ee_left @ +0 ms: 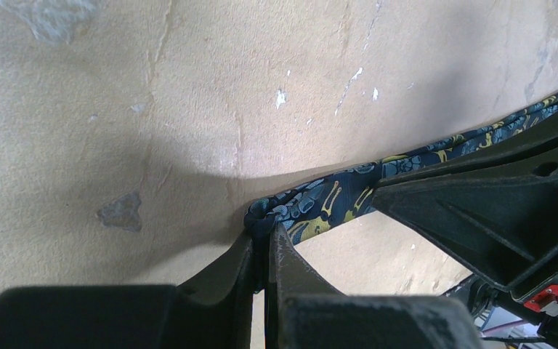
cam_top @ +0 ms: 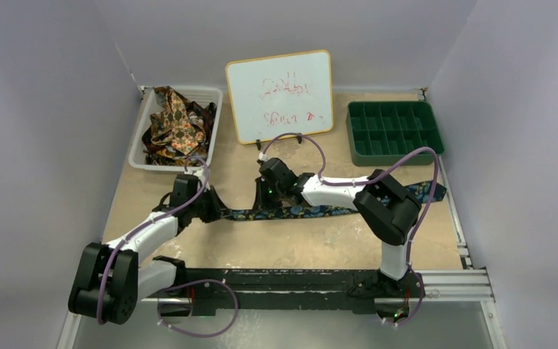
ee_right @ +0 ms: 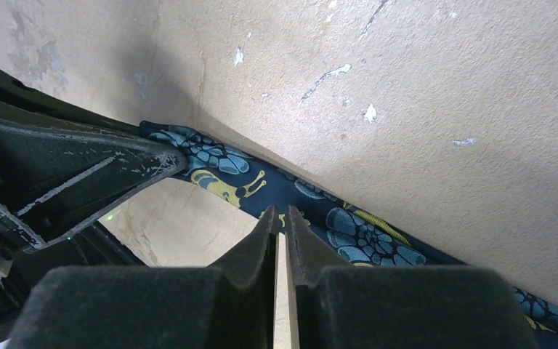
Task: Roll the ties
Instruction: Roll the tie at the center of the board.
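Seemingly soft and slippery, the navy tie is pinched at its end by the left gripper, while the right gripper is closed at its edge.

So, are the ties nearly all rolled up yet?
Just starting. None is rolled: the green tray holds nothing. The left gripper pinches the navy tie by one end, the right gripper is closed a little further along, but it lies stretched out. More ties wait in the white basket.

Navy tie is smooth printed cloth with slight sheen, tabletop rough, matt and chipped, right gripper fingers scuffed matt black plastic.
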`<action>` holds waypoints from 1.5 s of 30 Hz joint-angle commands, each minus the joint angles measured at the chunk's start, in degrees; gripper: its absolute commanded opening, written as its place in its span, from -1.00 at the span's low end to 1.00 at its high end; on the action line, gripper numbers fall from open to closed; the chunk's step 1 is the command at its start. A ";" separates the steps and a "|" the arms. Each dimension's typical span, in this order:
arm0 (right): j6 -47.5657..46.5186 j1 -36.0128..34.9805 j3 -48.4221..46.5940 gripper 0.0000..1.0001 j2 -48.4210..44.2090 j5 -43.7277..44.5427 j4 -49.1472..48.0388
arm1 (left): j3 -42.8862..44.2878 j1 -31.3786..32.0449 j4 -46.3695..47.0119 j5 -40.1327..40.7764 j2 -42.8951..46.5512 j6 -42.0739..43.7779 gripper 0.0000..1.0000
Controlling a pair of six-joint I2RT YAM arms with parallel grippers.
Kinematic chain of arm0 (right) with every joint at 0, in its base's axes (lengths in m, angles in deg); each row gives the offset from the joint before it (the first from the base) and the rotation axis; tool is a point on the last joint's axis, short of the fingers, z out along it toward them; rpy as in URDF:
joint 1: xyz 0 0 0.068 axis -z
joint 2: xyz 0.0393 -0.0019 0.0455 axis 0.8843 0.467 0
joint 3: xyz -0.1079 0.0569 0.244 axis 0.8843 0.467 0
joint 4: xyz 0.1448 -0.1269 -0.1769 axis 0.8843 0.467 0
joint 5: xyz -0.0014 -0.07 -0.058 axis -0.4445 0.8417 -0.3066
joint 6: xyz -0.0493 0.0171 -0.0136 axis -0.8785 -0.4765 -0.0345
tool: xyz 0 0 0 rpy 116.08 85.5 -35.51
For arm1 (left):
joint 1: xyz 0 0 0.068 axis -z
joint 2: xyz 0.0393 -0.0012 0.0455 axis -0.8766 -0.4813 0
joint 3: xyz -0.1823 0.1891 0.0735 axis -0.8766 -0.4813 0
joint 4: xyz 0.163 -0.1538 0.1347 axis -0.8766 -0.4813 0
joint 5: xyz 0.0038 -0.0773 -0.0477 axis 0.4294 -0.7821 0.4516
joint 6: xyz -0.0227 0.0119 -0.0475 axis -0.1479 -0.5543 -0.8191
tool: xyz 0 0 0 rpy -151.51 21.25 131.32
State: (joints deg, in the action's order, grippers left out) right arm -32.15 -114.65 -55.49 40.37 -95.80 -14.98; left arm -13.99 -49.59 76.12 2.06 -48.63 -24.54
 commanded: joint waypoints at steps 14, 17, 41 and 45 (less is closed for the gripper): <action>1.36 -0.53 -0.19 -0.98 2.47 1.06 0.42 | 3.28 1.08 -1.33 2.51 1.05 1.64 -1.00; 1.85 -0.59 1.10 -1.00 2.61 1.46 0.14 | 3.49 1.36 -1.72 3.15 1.41 1.68 -1.00; 6.82 -0.37 2.55 -1.00 4.34 2.34 -0.06 | 16.84 13.29 -7.76 6.08 -1.22 2.87 -1.00; 7.42 0.11 3.01 -1.00 4.23 0.68 -1.70 | 18.32 13.70 -7.46 4.16 -2.93 2.12 -1.00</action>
State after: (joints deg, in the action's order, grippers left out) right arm -25.70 -114.98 -54.09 42.75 -95.14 -18.50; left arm 1.09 -36.37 67.64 7.39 -50.33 -22.96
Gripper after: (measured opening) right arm 0.004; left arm 0.029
